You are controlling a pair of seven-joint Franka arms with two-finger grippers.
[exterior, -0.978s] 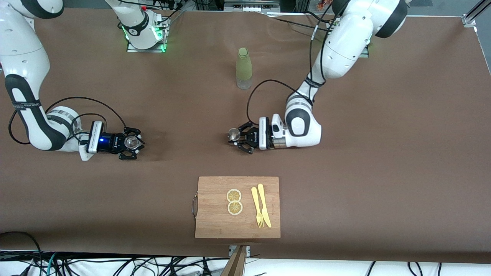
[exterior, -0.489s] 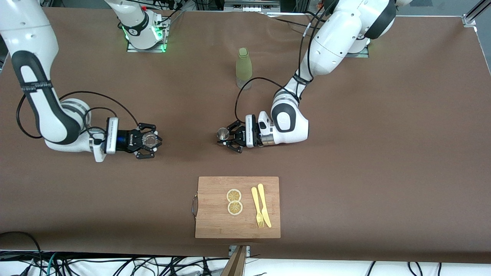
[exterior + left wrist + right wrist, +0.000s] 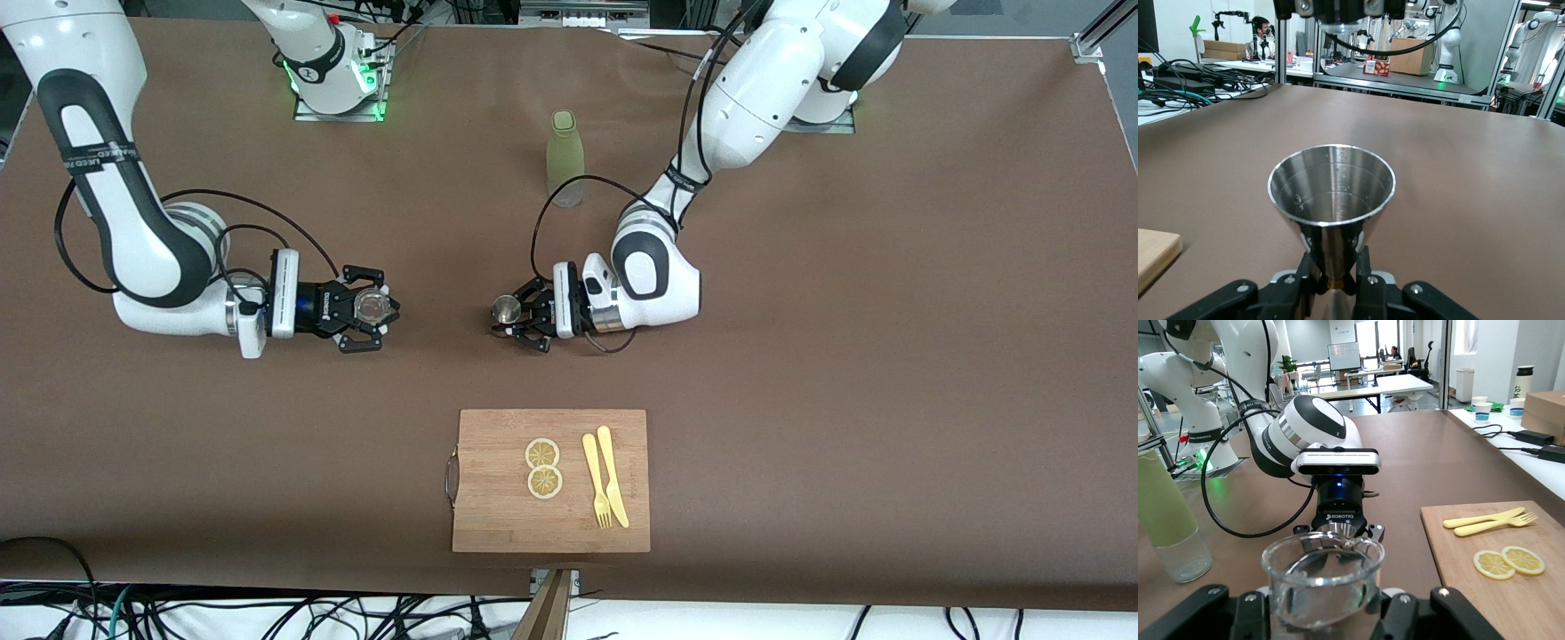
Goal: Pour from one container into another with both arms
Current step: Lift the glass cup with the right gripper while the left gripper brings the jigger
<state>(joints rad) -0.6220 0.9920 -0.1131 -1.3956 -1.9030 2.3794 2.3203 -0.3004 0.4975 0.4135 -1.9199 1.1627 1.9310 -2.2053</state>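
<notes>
We see both grippers clamped on their vessels, facing each other over the bare brown table (image 3: 800,356), apart with a clear gap between them. The left gripper (image 3: 518,313) is closed on the narrow waist of a metal jigger (image 3: 1331,193), so the wide cone stays upright and open at the top; we judge the low waist grip leaves the rim free for receiving. The right gripper (image 3: 372,308) is shut around a clear glass cup (image 3: 1323,577), held by its side walls with the mouth up, raised well above the jigger, ready to pour.

In the right wrist view the left gripper (image 3: 1340,532) sits straight ahead of the cup, so we read the two as lined up for a pour from the higher cup down into the jigger. We can't tell if the jigger holds liquid; a few droplets show on its inner wall.

A green bottle (image 3: 565,158) stands farther from the front camera, between the arm bases, clear of the arms. The cutting board (image 3: 498,498) lies nearer the camera with two lemon slices (image 3: 543,468), a yellow fork (image 3: 596,480) and knife (image 3: 613,476), below the gap between the grippers.

We judge the step as closing the gap before the tilt. Risk: tilting early spills onto the table.
</notes>
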